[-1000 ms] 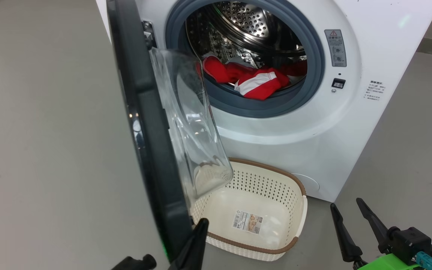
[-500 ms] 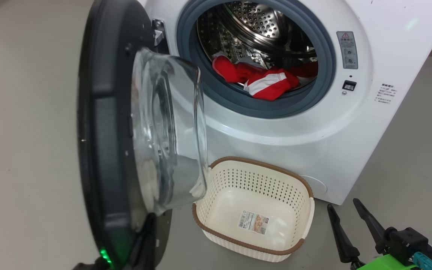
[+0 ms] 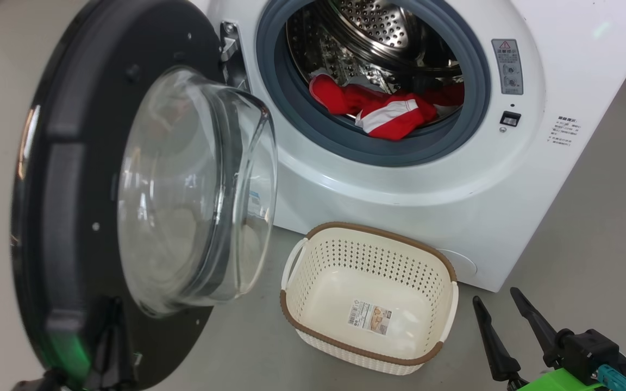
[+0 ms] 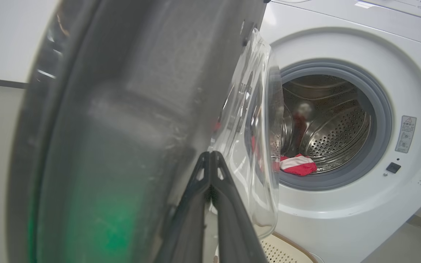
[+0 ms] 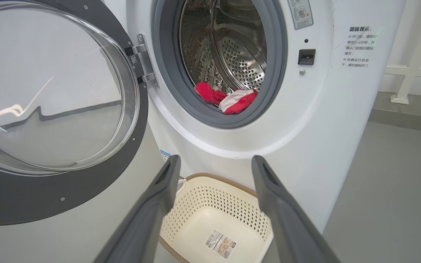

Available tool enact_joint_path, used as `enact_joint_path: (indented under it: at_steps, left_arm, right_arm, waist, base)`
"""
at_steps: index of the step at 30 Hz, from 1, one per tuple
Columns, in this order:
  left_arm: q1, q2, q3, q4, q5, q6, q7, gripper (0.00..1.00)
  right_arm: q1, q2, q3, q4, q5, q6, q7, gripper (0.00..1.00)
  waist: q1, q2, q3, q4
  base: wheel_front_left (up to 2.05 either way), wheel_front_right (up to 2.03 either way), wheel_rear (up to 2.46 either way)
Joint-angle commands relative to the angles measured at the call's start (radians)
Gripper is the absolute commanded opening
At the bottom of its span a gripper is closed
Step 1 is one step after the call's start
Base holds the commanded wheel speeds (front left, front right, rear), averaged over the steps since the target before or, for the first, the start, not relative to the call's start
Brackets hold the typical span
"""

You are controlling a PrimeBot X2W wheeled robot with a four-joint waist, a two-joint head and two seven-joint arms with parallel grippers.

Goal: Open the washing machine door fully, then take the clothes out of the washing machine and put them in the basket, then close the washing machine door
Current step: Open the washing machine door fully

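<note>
Left gripper [image 4: 210, 160], fingers pressed together at the washing machine door [image 3: 63, 163], might slip off its glossy rim, letting it swing shut; right gripper [image 3: 495, 296] hangs spread, empty.

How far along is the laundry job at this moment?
Only just begun: the door stands swung wide from the washer. In hand: the shut left claw sits at the door's lower rim, seemingly pushing it. Left: the red clothes lie in the drum, the basket holds none, the open right claw hangs beside it, and the door needs closing afterwards.
</note>
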Motion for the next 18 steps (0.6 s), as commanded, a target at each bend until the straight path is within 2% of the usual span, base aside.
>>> enact_joint_path:
  at_steps: [1,18]
  left_arm:
    - [-0.042,0.011,0.06,-0.01,0.011,0.005,-0.008,0.0]
    - [-0.17,0.011,0.329,0.087,0.074,-0.049,-0.008,0.0]
  right_arm:
    - [-0.033,-0.015,0.023,-0.025,0.001,0.008,-0.009,1.0]
    - [-0.042,-0.028,0.012,-0.032,-0.004,0.008,-0.009,1.0]
  waist:
    - [-0.0001,0.0,0.002,-0.001]
    - [-0.0001,0.0,0.046,-0.013]
  base:
    - [0.0,0.0,0.0]
    - [0.0,0.0,0.0]
